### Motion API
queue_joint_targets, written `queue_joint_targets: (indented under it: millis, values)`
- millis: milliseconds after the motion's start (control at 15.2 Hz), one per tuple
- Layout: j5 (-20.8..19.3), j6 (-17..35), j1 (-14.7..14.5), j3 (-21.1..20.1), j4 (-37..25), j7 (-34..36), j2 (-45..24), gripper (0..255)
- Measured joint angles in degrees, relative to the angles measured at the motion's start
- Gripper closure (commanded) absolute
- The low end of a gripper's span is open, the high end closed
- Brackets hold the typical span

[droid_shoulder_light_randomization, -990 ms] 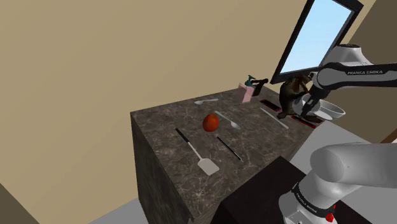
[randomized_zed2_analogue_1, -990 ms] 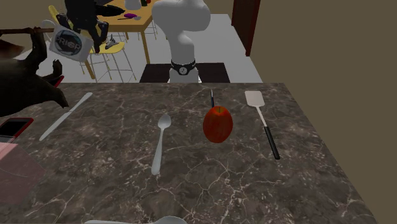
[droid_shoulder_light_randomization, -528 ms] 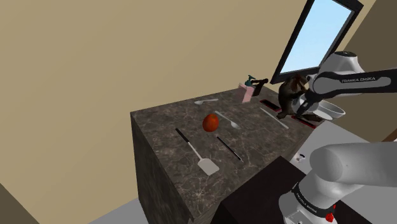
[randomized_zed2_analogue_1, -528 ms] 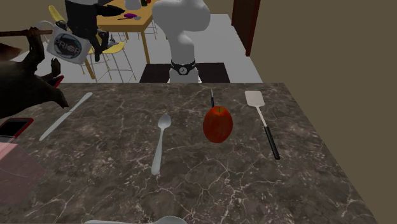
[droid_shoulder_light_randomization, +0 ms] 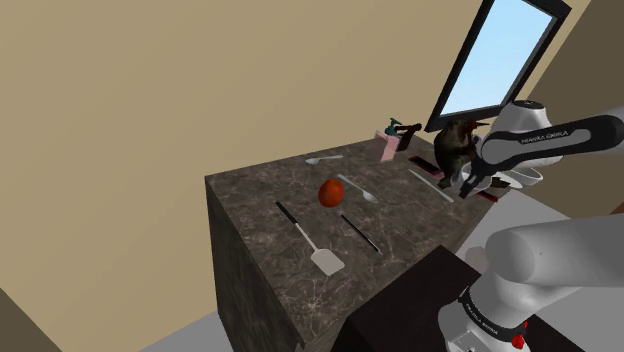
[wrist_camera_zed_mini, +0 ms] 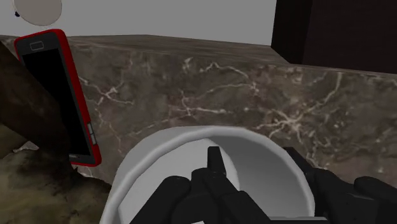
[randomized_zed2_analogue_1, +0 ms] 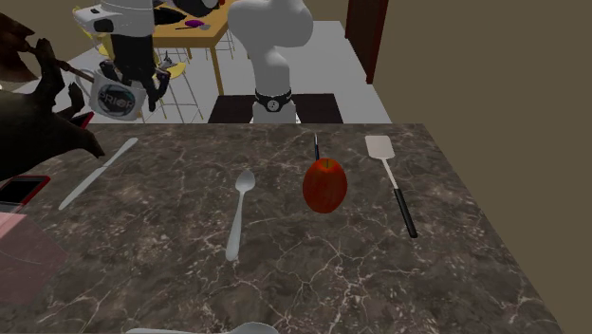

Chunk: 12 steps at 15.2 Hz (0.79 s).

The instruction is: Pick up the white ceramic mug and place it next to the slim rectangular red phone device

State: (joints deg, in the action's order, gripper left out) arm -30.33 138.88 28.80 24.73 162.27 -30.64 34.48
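Observation:
A white mug [randomized_zed2_analogue_1: 116, 95] with a dark print hangs in the air by the counter's far edge, at the second exterior view's left. My black gripper [randomized_zed2_analogue_1: 133, 74] is shut on its wall from above. In the wrist view one finger [wrist_camera_zed_mini: 214, 160] is inside the mug's rim [wrist_camera_zed_mini: 191, 135] and the other is outside it. The red phone [wrist_camera_zed_mini: 57, 95] lies flat on the dark marble counter [wrist_camera_zed_mini: 254, 89], a short way to one side of the mug. The phone [randomized_zed2_analogue_1: 24, 188] rests against a dark brown animal figure [randomized_zed2_analogue_1: 38, 133]. In the shoulder view the gripper [droid_shoulder_light_randomization: 472, 183] is beside that figure [droid_shoulder_light_randomization: 455, 145].
A red apple [randomized_zed2_analogue_1: 324, 184], a spoon [randomized_zed2_analogue_1: 237, 213], a spatula [randomized_zed2_analogue_1: 389, 171] and a knife [randomized_zed2_analogue_1: 95, 173] lie on the counter. A pink object [droid_shoulder_light_randomization: 388, 147] stands near the back corner under a framed pane [droid_shoulder_light_randomization: 505, 55]. A table and chairs [randomized_zed2_analogue_1: 190, 38] stand behind the stand.
The gripper has come down with the mug and shifted a little to the second exterior view's right, closer to the counter's edge. Nothing on the counter has moved except the dark brown animal figure, which has tilted.

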Motion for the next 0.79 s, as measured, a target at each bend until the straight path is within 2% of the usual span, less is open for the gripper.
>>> queue_joint_targets:
  millis: [396,462,594,792]
  values:
    - [0.74,0.43,0.9,-1.11,0.29,-0.28,-0.66,255]
    - [0.88,0.39,1.08,-1.41,0.46,-0.26,-0.34,0]
    - [1.29,-2.81,1.05,-2.11,0.73,0.18,0.46,0]
    - [1.43,-4.18,1.02,-2.38,0.8,0.33,0.83,0]
